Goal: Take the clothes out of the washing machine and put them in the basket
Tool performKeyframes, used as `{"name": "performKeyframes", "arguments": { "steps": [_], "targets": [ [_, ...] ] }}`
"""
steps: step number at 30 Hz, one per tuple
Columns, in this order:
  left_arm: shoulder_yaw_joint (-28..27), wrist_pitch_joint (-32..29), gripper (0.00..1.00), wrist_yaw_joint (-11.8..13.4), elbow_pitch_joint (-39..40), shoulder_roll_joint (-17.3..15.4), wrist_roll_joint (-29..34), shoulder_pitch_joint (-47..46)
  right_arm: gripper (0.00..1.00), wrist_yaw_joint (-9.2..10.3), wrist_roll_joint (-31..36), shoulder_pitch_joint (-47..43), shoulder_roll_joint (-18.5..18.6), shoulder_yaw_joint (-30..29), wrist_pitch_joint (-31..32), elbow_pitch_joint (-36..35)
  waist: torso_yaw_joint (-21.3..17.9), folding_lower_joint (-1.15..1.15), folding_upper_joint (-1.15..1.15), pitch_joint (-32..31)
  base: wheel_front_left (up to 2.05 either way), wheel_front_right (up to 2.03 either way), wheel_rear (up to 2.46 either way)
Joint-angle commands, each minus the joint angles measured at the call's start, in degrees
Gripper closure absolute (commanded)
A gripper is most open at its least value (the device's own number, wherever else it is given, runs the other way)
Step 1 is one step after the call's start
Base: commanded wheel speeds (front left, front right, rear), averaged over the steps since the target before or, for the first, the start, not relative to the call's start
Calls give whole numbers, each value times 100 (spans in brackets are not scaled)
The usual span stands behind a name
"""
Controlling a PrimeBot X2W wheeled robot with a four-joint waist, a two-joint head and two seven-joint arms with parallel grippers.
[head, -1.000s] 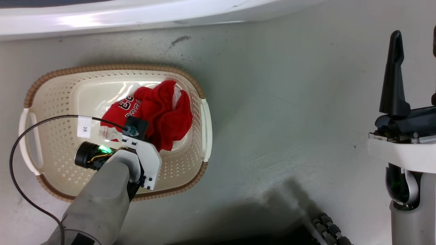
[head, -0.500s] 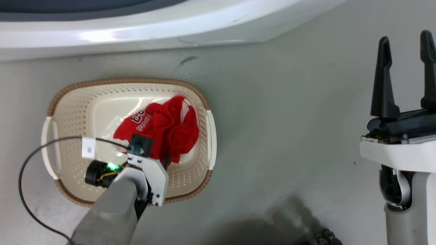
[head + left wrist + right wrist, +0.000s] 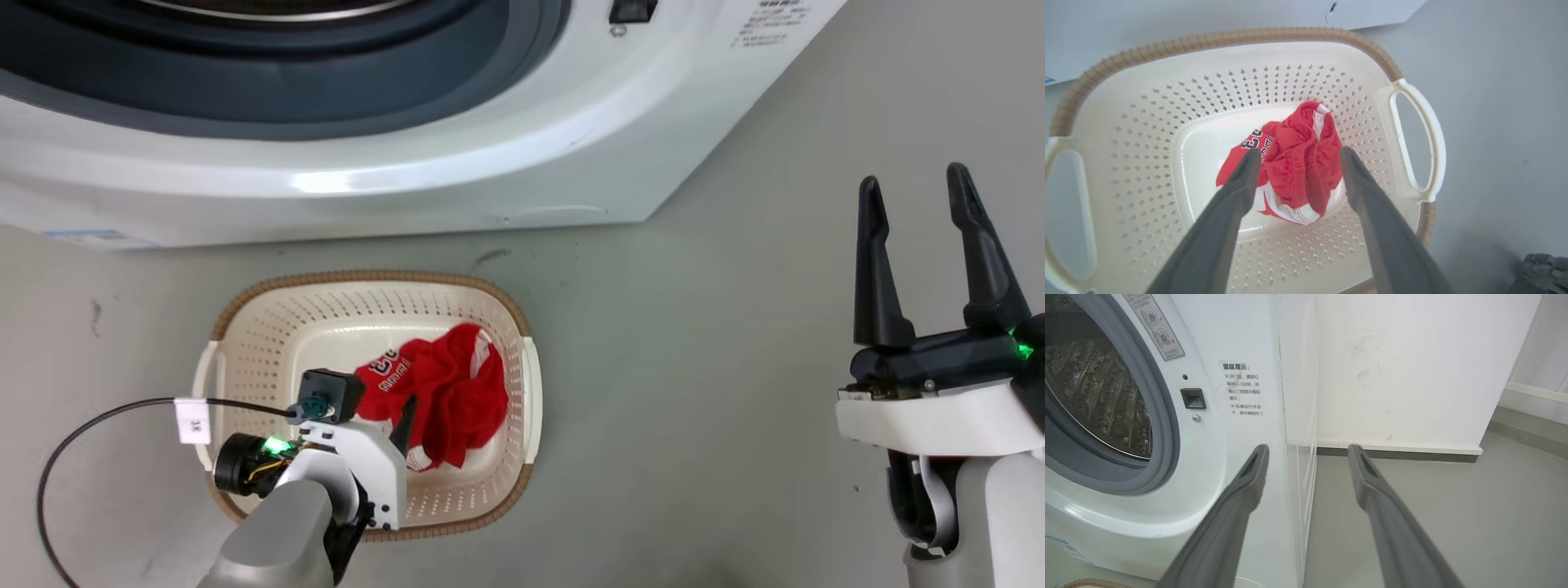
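A crumpled red garment of the clothes [image 3: 449, 400] lies in the basket [image 3: 245, 343], which stands on the floor in front of the washing machine [image 3: 490, 147]. In the left wrist view my left gripper [image 3: 1300, 152] hangs open just above the clothes [image 3: 1302, 171], one finger on each side, holding nothing. One of its fingers [image 3: 404, 420] shows past the wrist in the head view. My right gripper [image 3: 918, 204] is open and empty, held well to the right of the basket. It [image 3: 1308, 449] points at the machine's front right corner. The drum [image 3: 1094, 396] shows bare steel.
A black cable with a white tag [image 3: 193, 420] loops from my left wrist over the basket's left handle. Open grey floor [image 3: 694, 367] lies between the basket and my right arm. A white wall with a skirting board [image 3: 1400, 451] stands to the right of the machine.
The head camera has lifted, bringing the machine's porthole and both right fingers into view. My left gripper has drawn back a little from the red garment, which stays in the basket.
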State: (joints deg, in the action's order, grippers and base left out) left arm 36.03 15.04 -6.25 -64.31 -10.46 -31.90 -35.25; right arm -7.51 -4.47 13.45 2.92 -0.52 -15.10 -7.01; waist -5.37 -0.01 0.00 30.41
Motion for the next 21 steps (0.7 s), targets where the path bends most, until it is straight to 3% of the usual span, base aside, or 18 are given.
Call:
{"name": "performKeyframes", "arguments": {
  "steps": [1,10,21],
  "targets": [
    [-28,17,0,28,41,-8,12,118,0,4,28,-79,-8,10,-10,13,70,1,0,-194,0,0,0],
    [-762,17,0,325,1695,-261,412,813,0,4,50,-368,-8,67,-10,81,169,1,0,-759,0,0,0],
    [-1568,18,0,425,3255,-303,942,1083,0,4,54,-524,-8,143,-10,92,115,1,0,-1110,0,0,0]
  ]
}}
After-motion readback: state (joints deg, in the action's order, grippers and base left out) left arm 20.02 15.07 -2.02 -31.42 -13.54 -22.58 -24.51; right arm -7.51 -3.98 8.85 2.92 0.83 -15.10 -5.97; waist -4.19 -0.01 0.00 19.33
